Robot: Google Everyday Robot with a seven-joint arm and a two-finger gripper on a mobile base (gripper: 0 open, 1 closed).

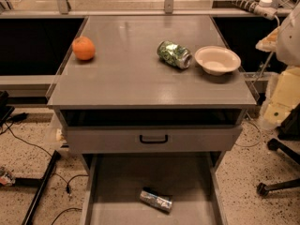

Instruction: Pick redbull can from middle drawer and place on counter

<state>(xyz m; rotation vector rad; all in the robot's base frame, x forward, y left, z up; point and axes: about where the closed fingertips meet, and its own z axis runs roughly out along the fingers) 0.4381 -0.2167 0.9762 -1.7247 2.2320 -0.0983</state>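
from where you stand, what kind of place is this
Probably a robotics lab or test area, not a home kitchen: loose cables on a speckled floor, a power strip, and a grey cabinet staged with an orange, green can and bowl. The gripper is in view at the right edge.

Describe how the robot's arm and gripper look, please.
The arm shows at the right edge as smooth, rounded white and cream shells. The gripper appears to be the small cream tip beside the bowl and the larger yellowish finger below it. No markings are visible.
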